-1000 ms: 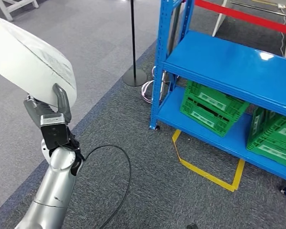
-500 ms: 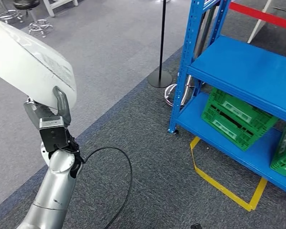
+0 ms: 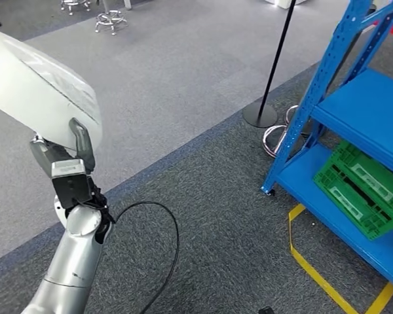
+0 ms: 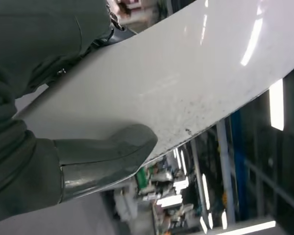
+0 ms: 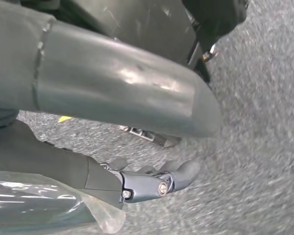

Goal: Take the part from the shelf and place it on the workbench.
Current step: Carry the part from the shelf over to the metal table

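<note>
A large white curved part [image 3: 36, 91] stands up at the left of the head view, held by my left hand [image 3: 66, 154] at its lower edge, with the thumb lying across its face. In the left wrist view the grey thumb [image 4: 108, 152] presses on the glossy white part [image 4: 182, 73], and the fingers behind it are hidden. My right hand [image 5: 138, 142] hangs over the grey carpet with thumb and fingers apart and nothing between them.
A blue shelf [image 3: 362, 104] stands at the right with a green crate [image 3: 362, 190] on its lowest level. A black post base [image 3: 259, 114], yellow floor tape [image 3: 313, 271] and a black cable [image 3: 165, 235] lie on the carpet. Stools [image 3: 111, 19] stand far off.
The whole view has swung left, so the shelf has slid toward the right edge and more open floor shows. My left hand keeps the white part in the same hold.
</note>
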